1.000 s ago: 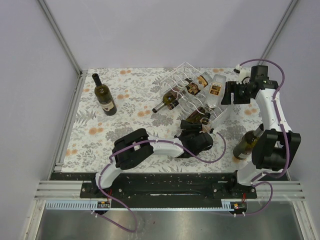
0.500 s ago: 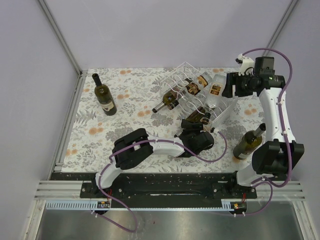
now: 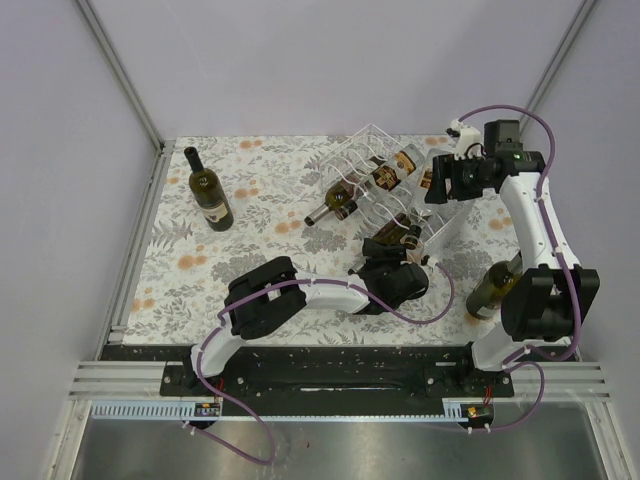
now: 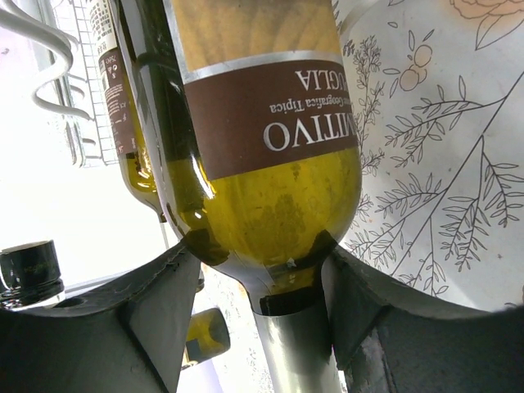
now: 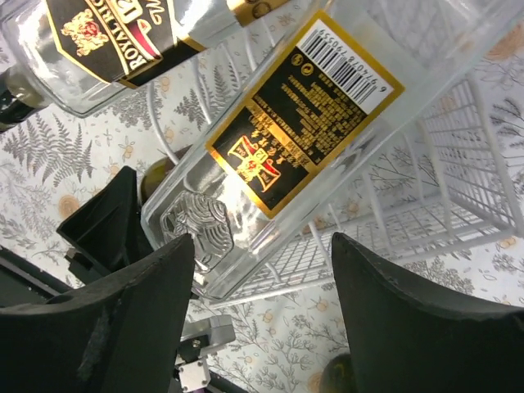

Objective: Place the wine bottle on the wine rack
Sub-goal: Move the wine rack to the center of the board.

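Jaws on your left gripper (image 4: 255,266) clamp the green wine bottle (image 4: 262,164), base toward the wine rack (image 3: 362,148); right gripper (image 5: 260,246) jaws gape.

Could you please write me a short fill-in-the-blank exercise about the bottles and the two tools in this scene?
1. The left tool grips the green glass bottle with the brown ____.
2. The right tool hovers over the clear glass bottle, its jaws ____.
3. A dark green bottle with a pale label stands alone on the floral tablecloth, to the ____ of the pale ribbed wine rack.

Missing words: label; open; left.
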You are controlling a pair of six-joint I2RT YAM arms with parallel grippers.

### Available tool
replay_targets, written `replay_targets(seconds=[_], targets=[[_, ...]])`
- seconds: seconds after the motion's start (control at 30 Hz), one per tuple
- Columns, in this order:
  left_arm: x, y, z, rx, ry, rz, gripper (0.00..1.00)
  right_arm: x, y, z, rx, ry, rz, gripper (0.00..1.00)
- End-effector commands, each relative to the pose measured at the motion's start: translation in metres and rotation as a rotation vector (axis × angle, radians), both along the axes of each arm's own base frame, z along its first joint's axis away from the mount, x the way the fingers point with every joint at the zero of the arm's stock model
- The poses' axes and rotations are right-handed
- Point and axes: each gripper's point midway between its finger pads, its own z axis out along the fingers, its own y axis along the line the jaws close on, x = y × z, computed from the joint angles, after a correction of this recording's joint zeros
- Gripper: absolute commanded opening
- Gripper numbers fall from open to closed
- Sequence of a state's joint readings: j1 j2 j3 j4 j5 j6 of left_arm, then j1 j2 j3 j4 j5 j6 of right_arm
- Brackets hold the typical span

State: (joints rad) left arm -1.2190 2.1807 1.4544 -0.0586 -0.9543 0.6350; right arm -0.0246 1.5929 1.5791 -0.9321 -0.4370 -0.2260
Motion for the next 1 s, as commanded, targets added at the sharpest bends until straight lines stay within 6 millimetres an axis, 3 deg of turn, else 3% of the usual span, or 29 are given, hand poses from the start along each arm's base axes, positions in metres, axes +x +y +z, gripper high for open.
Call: replay_targets(seconds=[0.0,0.27,0.57,0.97], targets=[[0.005,-0.010,0.034,-0.087,-0.048,0.014,0.63,-0.006,0.029,-0.003,0.055,-0.002,0.088,0.75],[0.006,-0.011,0.035,-0.080,-0.059,0.012,0.63,-0.015,0.041,-0.014,0.062,0.028,0.120,0.75],[0.008,-0.009,0.036,-0.059,-0.074,0.016,0.64,-0.019,0.038,-0.017,0.046,0.032,0.113,0.75],[0.007,-0.004,0.052,-0.099,-0.098,0.023,0.66,-0.013,0.031,-0.022,0.008,0.034,0.082,0.72]])
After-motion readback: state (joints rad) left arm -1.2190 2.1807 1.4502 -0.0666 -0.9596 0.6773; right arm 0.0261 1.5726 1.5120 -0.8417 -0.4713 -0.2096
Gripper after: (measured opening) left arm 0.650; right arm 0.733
